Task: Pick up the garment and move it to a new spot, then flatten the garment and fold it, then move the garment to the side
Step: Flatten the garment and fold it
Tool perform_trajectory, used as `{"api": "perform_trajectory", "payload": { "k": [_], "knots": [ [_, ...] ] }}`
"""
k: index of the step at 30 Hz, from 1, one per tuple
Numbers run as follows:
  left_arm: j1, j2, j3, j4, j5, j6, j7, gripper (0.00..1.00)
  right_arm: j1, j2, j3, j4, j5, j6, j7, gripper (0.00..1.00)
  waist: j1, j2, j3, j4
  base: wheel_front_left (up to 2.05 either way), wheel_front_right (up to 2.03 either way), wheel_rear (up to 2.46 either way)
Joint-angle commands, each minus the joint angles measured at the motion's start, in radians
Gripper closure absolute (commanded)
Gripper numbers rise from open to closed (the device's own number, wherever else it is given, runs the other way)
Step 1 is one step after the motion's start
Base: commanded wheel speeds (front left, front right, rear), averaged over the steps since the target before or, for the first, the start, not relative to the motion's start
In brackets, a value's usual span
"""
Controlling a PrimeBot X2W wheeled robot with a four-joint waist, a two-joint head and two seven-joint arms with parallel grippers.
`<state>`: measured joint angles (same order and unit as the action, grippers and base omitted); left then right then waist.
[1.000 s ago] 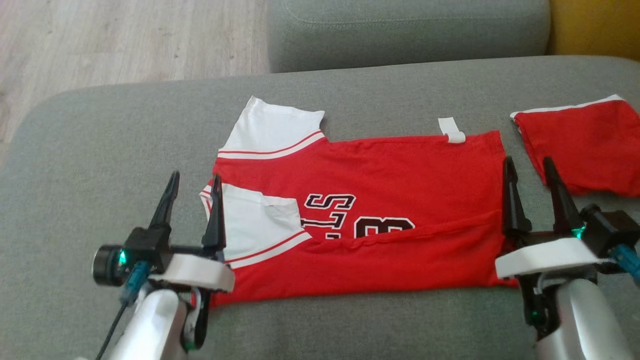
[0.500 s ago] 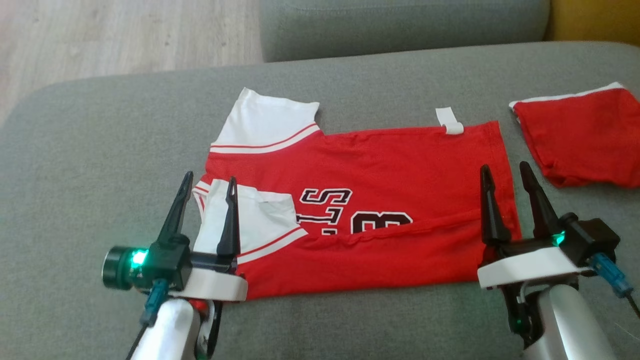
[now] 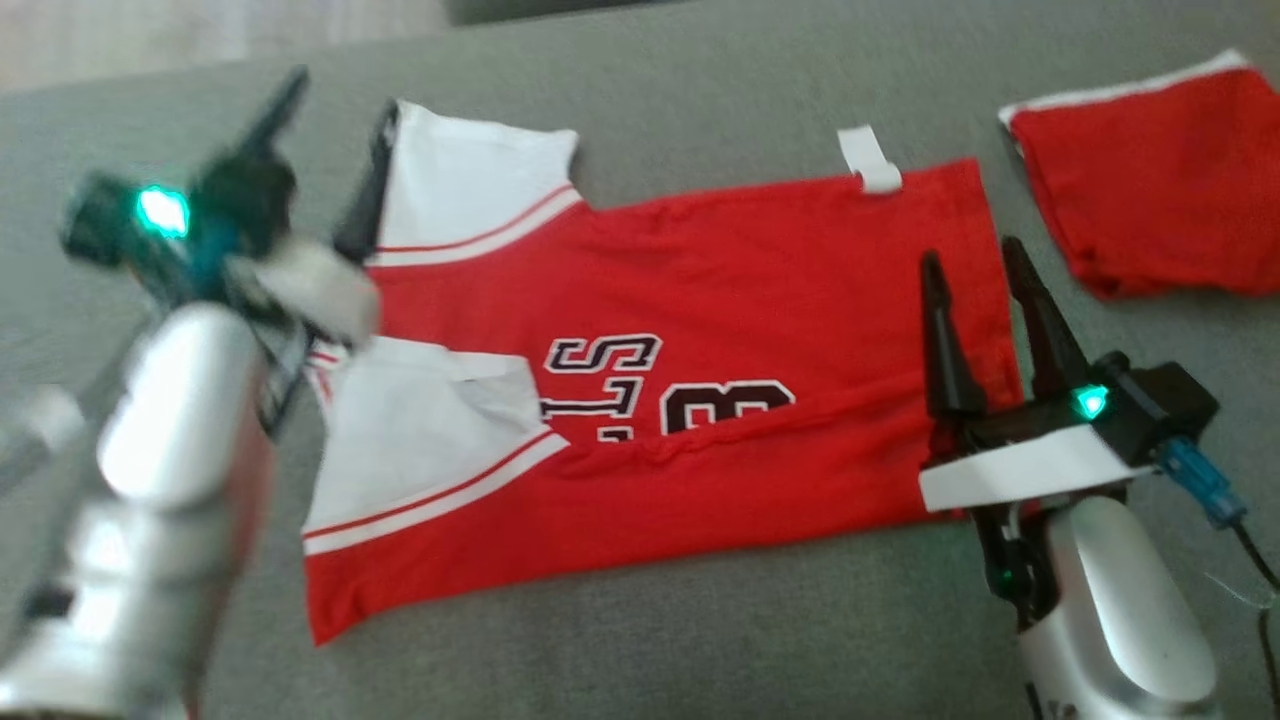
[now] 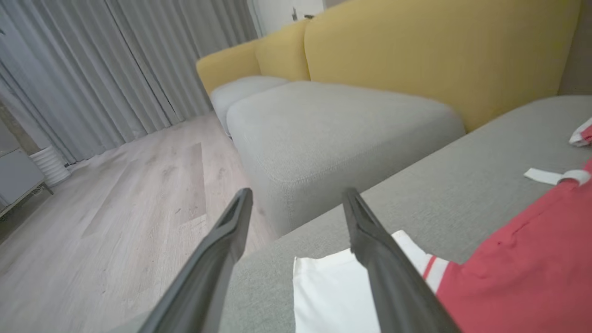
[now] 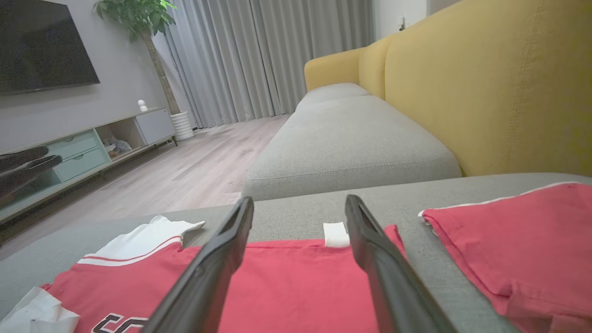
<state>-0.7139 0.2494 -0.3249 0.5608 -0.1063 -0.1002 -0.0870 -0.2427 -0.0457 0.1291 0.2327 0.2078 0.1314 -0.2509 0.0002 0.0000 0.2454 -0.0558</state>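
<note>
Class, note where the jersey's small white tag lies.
In the head view, the white tag juts from the far edge of the red jersey near its right end, just beyond the right gripper.

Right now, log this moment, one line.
left tool open, by white sleeve | right tool open, over hem | red-and-white fabric jersey half-folded, unheld
</note>
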Motion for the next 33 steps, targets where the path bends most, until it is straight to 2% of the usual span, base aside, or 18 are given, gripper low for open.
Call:
{"api": "perform_trajectory", "payload": {
  "k": [1, 6, 12, 14, 16, 21, 26, 33],
  "knots": [
    [-0.065, 0.051, 0.021, 0.005, 0.004, -0.009, 0.026, 0.0, -0.04, -0.004, 0.033, -0.038, 0.008, -0.001, -0.011, 0.0, -0.0002, 0.0, 0.048, -0.043, 0.0, 0.0, 0.0],
    [-0.216, 0.112, -0.057, 0.169, -0.043, -0.029, 0.154, 0.0, -0.078, -0.004, 0.058, -0.045, 0.028, -0.001, -0.011, 0.0, -0.0002, 0.0, 0.101, -0.089, 0.0, 0.0, 0.0],
    [-0.301, 0.186, -0.214, 0.267, -0.203, -0.03, 0.277, 0.0, -0.098, -0.004, 0.079, -0.062, 0.051, -0.001, -0.011, 0.0, -0.0002, 0.0, 0.146, -0.132, 0.0, 0.0, 0.0],
    [-0.33, 0.225, -0.252, 0.291, -0.276, -0.03, 0.296, 0.0, -0.103, -0.004, 0.087, -0.072, 0.06, -0.001, -0.011, 0.0, -0.0002, 0.0, 0.166, -0.148, 0.0, 0.0, 0.0],
    [-0.349, 0.247, -0.277, 0.308, -0.304, -0.03, 0.302, 0.0, -0.106, -0.004, 0.09, -0.08, 0.064, -0.001, -0.011, 0.0, -0.0002, 0.0, 0.178, -0.156, 0.0, 0.0, 0.0],
    [-0.385, 0.264, -0.312, 0.336, -0.345, -0.03, 0.295, 0.0, -0.105, -0.004, 0.087, -0.086, 0.071, -0.001, -0.011, 0.0, -0.0002, 0.0, 0.201, -0.162, 0.0, 0.0, 0.0],
    [-0.423, 0.256, -0.341, 0.375, -0.379, -0.03, 0.286, 0.0, -0.11, -0.004, 0.078, -0.08, 0.078, -0.001, -0.011, 0.0, -0.0002, 0.0, 0.223, -0.169, 0.0, 0.0, 0.0],
    [-0.414, 0.239, -0.398, 0.372, -0.526, -0.03, 0.339, 0.0, -0.112, -0.004, 0.056, -0.068, 0.09, -0.001, -0.011, 0.0, -0.0002, 0.0, 0.228, -0.178, 0.0, 0.0, 0.0]
  ]
}}
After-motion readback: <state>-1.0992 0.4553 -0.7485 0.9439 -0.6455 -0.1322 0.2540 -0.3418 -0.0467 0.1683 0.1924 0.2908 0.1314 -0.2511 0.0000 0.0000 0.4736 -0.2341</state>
